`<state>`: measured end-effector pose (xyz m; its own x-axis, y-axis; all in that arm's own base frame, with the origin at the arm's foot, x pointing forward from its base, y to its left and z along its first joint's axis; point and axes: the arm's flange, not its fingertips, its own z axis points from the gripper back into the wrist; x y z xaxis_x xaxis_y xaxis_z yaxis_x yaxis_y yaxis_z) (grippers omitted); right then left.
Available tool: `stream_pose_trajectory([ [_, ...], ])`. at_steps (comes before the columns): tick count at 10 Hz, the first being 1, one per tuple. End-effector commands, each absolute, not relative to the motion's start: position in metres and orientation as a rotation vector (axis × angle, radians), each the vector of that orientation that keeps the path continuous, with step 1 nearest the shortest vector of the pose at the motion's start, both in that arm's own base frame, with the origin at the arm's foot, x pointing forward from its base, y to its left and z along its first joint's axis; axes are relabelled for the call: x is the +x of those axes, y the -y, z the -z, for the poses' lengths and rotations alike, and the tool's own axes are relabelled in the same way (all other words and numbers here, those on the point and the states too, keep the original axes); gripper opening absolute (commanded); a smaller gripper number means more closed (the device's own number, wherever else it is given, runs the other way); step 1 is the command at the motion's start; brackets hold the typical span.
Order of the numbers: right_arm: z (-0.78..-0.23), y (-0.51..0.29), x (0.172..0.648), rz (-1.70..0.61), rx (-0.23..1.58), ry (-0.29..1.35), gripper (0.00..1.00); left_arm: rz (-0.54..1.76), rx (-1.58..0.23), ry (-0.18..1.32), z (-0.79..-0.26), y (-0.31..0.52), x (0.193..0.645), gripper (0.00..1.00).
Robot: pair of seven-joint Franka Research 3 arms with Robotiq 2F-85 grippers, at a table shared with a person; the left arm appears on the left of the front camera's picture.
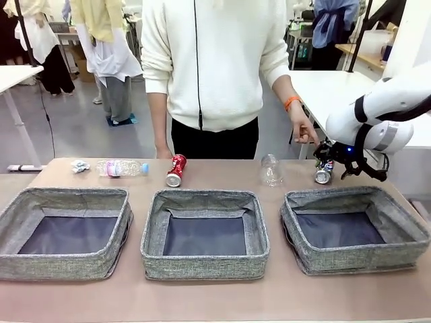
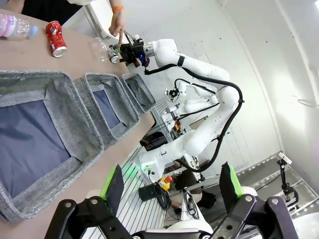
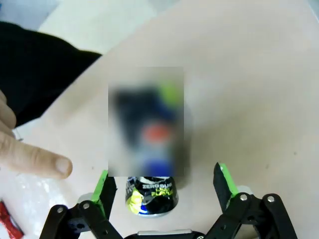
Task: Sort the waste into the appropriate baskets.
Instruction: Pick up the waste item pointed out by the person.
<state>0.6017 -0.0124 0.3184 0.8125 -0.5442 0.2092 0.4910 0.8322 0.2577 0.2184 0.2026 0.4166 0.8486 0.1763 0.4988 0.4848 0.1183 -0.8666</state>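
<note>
Right claw [image 3: 163, 175]: jaws apart, nothing clamped, green pads on either side of the dark blue Pepsi can [image 3: 149, 195]. The can lies on the surface [image 1: 222, 176] at the far right, just behind the right-hand basket [image 1: 350, 259]. Its long axis runs away from the wrist, square to the closing line, so the jaws span its width. Closing looks to be the next step.

The right arm is plainly the nearer. The left claw [image 2: 172, 174] is also spread and empty, well apart from the waste. A person's hand [image 1: 304, 129] points just beside the can.

Legible on the can: "ZERO", then apparently "SUGAR". The print on the red can [image 1: 176, 170] and on the bottle's [image 1: 121, 167] pink label is too small to read.
</note>
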Motion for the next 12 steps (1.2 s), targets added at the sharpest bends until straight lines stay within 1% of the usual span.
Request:
stream_pose_trajectory([
  [1,-0.3166,0.006,0.6079,0.596,0.205,0.309,1.0,0.258,-1.467,0.585,-0.4193,-0.2033,0.2191,1.0],
  [6,-0.3093,0.0018,0.6083,0.588,0.182,0.298,1.0,0.258,-1.467,0.585,-0.4193,-0.2033,0.2191,1.0],
  [7,-0.3089,0.0014,0.6083,0.553,0.167,0.285,0.58,0.258,-1.467,0.585,-0.4193,-0.2033,0.2191,1.0],
  [8,-0.3079,-0.0006,0.6086,0.556,0.182,0.277,0.43,0.258,-1.467,0.585,-0.4193,-0.2033,0.2191,1.0],
  [9,-0.3075,-0.0009,0.6084,0.555,0.181,0.276,0.02,0.258,-1.467,0.585,-0.4193,-0.2033,0.2191,1.0],
  [10,-0.3074,-0.0008,0.608,0.556,0.186,0.276,0.38,0.258,-1.467,0.585,-0.4193,-0.2033,0.2191,1.0],
  [11,-0.3074,-0.0008,0.6075,0.555,0.188,0.276,0.0,0.258,-1.467,0.585,-0.4193,-0.2033,0.2191,1.0],
  [12,-0.3068,-0.0003,0.6071,0.552,0.191,0.271,0.0,0.258,-1.467,0.585,-0.4193,-0.2033,0.2191,1.0],
])
